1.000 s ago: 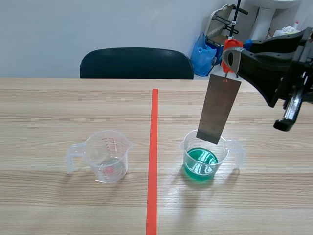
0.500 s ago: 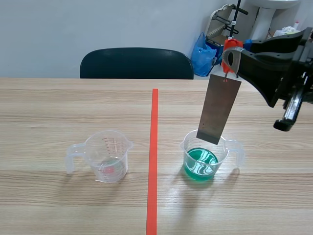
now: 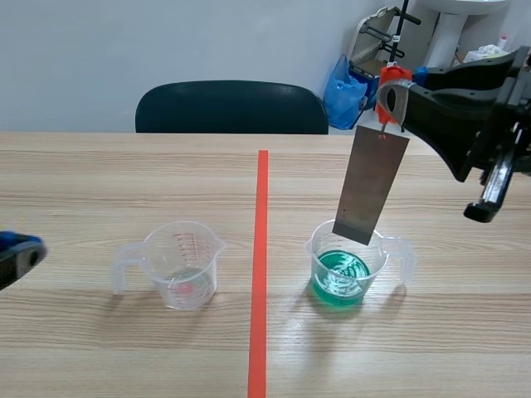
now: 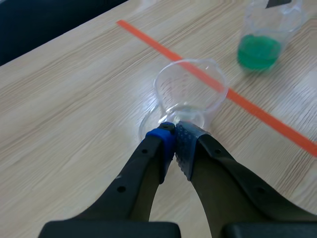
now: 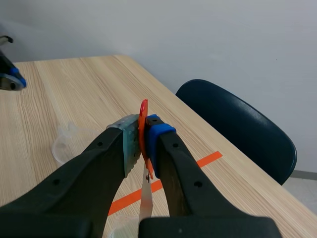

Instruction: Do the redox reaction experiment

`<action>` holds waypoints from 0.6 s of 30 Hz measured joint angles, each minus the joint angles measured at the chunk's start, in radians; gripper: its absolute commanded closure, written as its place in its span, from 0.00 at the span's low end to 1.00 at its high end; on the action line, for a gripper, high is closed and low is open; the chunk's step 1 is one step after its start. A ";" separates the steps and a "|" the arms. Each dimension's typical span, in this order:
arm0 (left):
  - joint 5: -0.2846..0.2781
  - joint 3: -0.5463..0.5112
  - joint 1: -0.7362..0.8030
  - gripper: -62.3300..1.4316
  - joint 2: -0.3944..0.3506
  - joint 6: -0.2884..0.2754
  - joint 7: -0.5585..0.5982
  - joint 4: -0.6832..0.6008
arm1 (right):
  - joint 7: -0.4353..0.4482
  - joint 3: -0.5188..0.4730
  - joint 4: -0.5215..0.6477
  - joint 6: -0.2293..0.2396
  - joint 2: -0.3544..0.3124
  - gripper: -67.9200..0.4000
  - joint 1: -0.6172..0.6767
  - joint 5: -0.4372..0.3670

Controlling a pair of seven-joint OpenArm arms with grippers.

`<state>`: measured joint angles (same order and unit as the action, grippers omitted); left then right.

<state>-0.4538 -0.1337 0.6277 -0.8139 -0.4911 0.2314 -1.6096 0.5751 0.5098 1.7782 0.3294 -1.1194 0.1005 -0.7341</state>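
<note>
A grey metal plate [image 3: 369, 186] hangs from an orange clip [image 3: 388, 91], and my right gripper [image 3: 393, 95] is shut on that clip. The plate's lower edge is at the rim of a clear cup of green liquid [image 3: 342, 272], above the liquid. In the right wrist view the clip [image 5: 143, 116] is pressed between the fingers of my right gripper [image 5: 142, 138], with the plate [image 5: 145, 203] below. An empty clear measuring cup [image 3: 181, 265] stands left of the tape line. My left gripper [image 3: 17, 253] is shut on nothing at the table's left edge. In the left wrist view my left gripper [image 4: 174, 144] points at the empty cup [image 4: 190, 91].
A dark chair [image 3: 232, 108] stands behind the table's far edge. A blue bag [image 3: 342, 93] and white equipment sit at the back right. The green cup [image 4: 260, 42] lies ahead of my left gripper, beyond the orange tape line [image 4: 208, 79].
My left gripper's tip has come into the scene view at the left edge. The right arm, the plate and both cups have not moved.
</note>
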 measured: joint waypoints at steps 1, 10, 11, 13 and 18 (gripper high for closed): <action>-0.028 0.052 -0.058 0.95 -0.014 0.000 -0.018 0.013 | 0.000 0.000 0.000 0.000 0.000 0.98 0.000 0.000; -0.074 0.505 -0.527 0.95 -0.001 0.000 -0.100 0.172 | 0.000 0.000 0.000 0.000 0.000 0.98 0.000 0.000; -0.074 0.555 -0.571 0.95 0.016 0.000 -0.113 0.190 | 0.000 0.000 0.000 0.000 0.000 0.98 0.000 0.000; -0.074 0.647 -0.651 0.95 0.057 0.000 -0.132 0.227 | 0.000 0.000 0.000 0.000 0.000 0.98 0.000 0.000; -0.077 0.806 -0.791 0.95 0.167 0.000 -0.189 0.277 | 0.000 0.000 0.000 0.000 0.000 0.98 0.000 0.000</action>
<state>-0.5308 0.6720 -0.1635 -0.6468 -0.4911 0.0425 -1.3327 0.5751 0.5098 1.7782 0.3298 -1.1194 0.1005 -0.7338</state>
